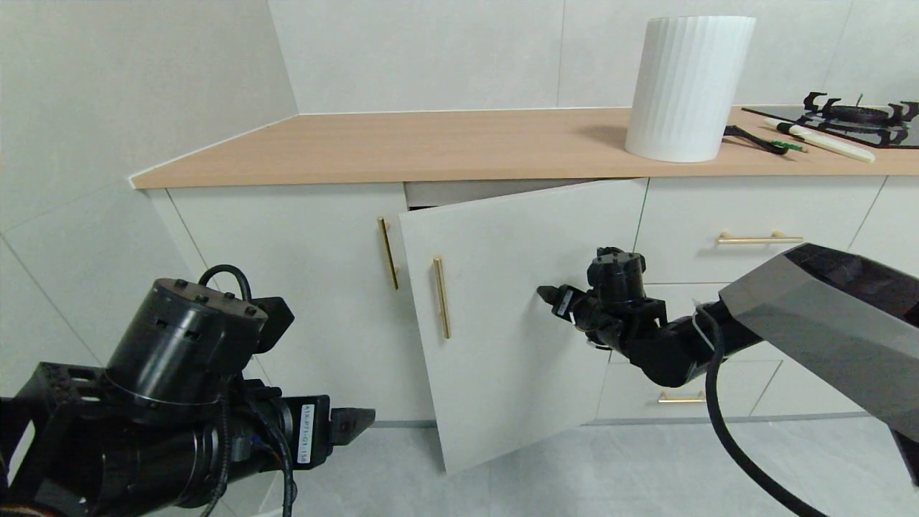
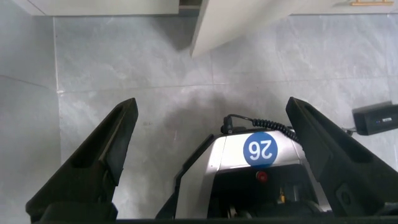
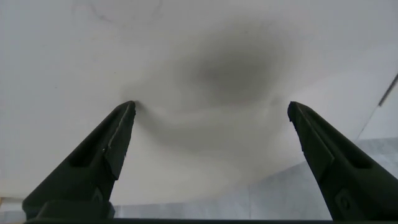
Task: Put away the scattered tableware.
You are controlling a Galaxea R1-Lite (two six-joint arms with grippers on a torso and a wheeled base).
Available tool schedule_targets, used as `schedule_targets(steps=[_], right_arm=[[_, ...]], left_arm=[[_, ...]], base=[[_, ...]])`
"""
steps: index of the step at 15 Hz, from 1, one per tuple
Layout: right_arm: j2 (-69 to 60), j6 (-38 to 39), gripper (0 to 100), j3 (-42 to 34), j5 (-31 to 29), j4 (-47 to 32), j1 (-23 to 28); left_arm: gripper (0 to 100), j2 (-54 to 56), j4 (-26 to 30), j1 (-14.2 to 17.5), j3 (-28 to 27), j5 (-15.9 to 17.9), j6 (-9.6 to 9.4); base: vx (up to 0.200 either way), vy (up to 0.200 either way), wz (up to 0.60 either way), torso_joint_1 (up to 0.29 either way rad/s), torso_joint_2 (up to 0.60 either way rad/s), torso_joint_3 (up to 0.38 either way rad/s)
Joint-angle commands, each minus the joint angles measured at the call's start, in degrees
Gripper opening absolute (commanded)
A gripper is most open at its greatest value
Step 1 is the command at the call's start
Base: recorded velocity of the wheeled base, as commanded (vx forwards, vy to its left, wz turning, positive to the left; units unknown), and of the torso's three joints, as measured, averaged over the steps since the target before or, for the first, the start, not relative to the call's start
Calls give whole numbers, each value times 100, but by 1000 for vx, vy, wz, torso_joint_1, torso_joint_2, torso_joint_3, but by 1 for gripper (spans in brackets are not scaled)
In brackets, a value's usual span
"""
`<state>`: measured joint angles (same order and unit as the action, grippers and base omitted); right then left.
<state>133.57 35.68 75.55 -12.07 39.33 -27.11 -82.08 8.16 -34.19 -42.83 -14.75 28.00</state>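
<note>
A white cabinet door with a gold handle stands partly swung out below the wooden counter. My right gripper is open, its fingertips right up against the door's outer face, to the right of the handle. My left gripper hangs low at the left, open and holding nothing, over the grey floor. Scattered tableware lies at the counter's right end: a black-handled utensil and a long white one.
A tall white ribbed container stands on the counter. A black gas hob sits at the far right. Drawers with gold handles are right of the door. A second door with a gold handle is to its left.
</note>
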Motion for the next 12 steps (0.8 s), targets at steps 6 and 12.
schedule_targets(steps=[6,12], right_arm=[[477,97,100,584,-428,-13,92],[943,114,100,1252,-1087,-4,162]], left_arm=[[100,-10,2,1,11,7,4],[100,-10,2,1,20,7,4]], base=[[0,0,0,0,0,0],[0,0,0,0,0,0]])
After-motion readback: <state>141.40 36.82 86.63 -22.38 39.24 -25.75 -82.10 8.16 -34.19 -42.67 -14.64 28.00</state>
